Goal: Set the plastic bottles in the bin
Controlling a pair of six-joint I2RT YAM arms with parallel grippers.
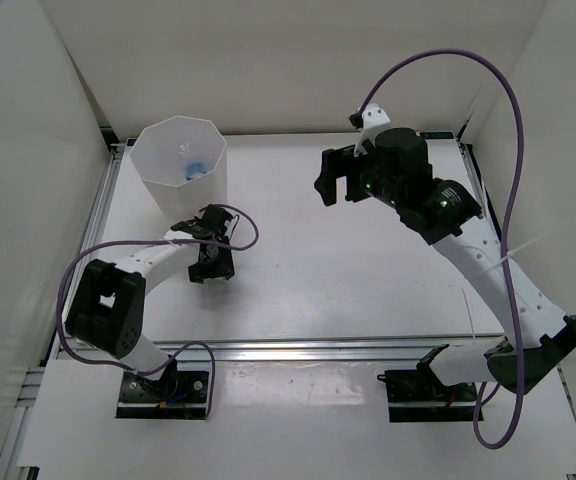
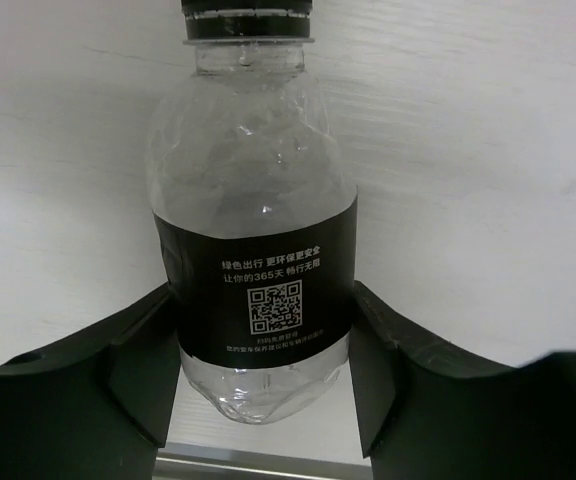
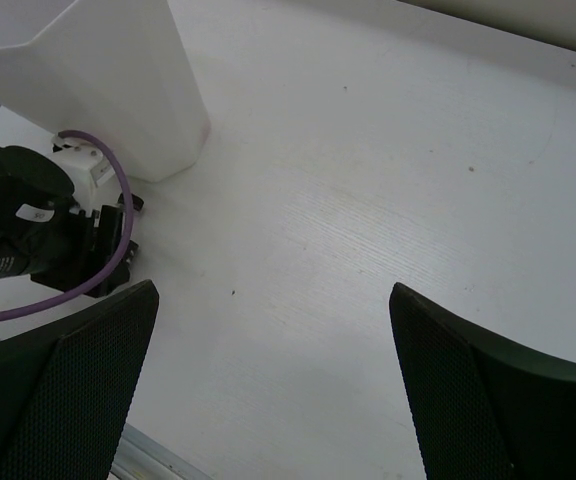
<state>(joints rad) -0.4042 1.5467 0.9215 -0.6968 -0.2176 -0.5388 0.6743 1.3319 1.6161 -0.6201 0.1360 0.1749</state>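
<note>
Left of centre in the top view, just below the bin [image 1: 208, 185], your left fingers [image 2: 138, 365] clamp the black-capped bottle [image 2: 258, 230] by its dark label. Your right fingers [image 3: 78, 390] hang wide open above the surface [image 3: 368, 200]. A blue-labelled bottle [image 1: 194, 170] lies inside the bin.

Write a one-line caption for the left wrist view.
Left end effector gripping a clear bottle with black cap and dark label, white table behind.
</note>
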